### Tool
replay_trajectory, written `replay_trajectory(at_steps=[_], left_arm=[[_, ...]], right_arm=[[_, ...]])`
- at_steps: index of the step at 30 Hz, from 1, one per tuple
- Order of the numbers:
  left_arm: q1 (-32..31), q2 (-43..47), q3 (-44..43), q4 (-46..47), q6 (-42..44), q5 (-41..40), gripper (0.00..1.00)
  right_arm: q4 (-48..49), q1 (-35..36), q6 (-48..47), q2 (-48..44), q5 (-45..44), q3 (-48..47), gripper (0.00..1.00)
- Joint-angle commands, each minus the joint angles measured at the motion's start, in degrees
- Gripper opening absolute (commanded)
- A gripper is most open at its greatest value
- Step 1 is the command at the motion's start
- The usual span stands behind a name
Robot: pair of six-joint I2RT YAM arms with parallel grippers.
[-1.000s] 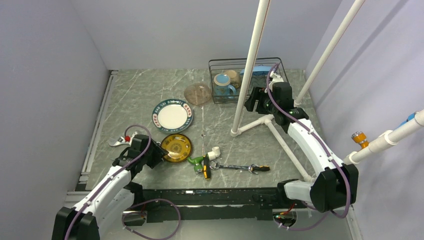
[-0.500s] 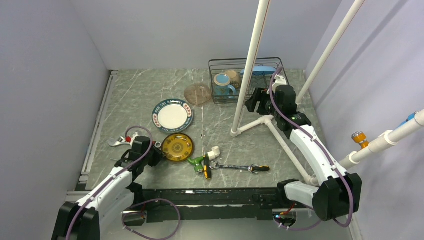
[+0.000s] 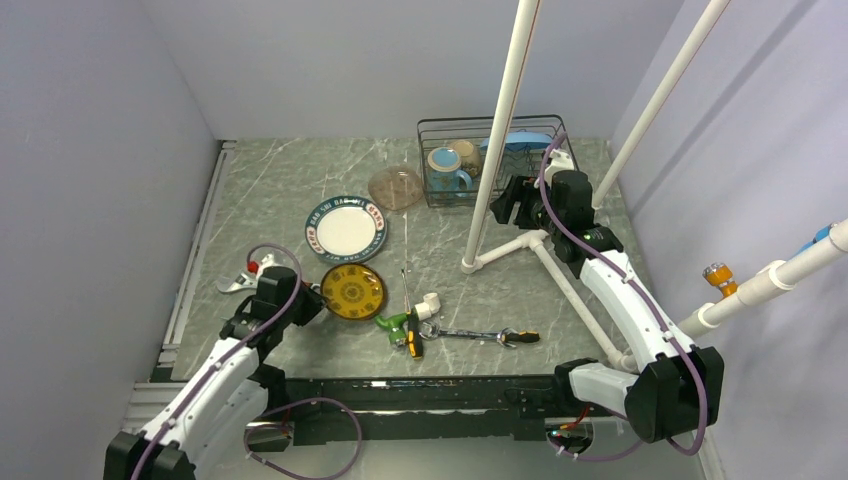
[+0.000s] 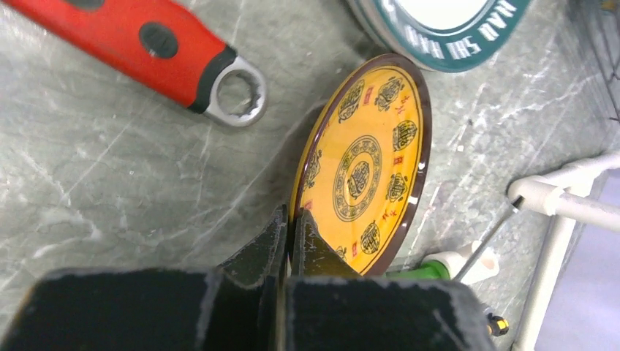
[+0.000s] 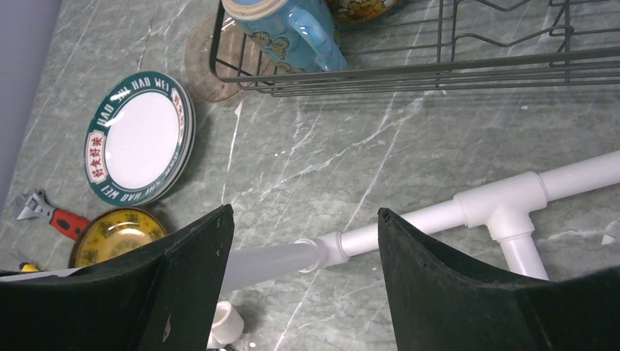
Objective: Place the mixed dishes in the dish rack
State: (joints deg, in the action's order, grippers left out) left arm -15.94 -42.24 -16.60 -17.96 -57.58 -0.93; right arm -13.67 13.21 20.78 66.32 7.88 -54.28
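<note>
Left gripper (image 4: 291, 227) has shut since a sec ago, now pinching near rim of yellow plate (image 4: 365, 172), which sits toward front-left of table (image 3: 280, 190) and seems tipped up. Glazed, stiff, breakable, prob. slippery, so rim grip looks right. Right gripper (image 5: 300, 219) gapes empty by rack (image 5: 439, 69), back-right. White plate (image 5: 139, 139) rim reads "HAO WEI".

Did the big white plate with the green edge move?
No. The white plate lies just as far from the foot of the white pipe as it did before.
</note>
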Motion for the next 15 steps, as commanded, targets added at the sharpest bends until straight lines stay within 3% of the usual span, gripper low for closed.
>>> replay_trajectory(at_steps=[1,9,15], left_arm=[[0.2,5.4,-5.4,-1.2,5.6,-1.3,0.00],[0.2,6.9,-13.6,-1.0,11.6,0.3,0.00],[0.2,4.3,-20.3,4.3,20.0,3.2,0.00]], right_arm=[[0.4,-0.2,-0.2,-0.5,-0.6,-2.6,0.73],[-0.7,-0.2,-0.3,1.7,4.5,-5.2,0.73],[-0.4,-0.2,-0.3,5.9,16.3,-7.7,0.73]])
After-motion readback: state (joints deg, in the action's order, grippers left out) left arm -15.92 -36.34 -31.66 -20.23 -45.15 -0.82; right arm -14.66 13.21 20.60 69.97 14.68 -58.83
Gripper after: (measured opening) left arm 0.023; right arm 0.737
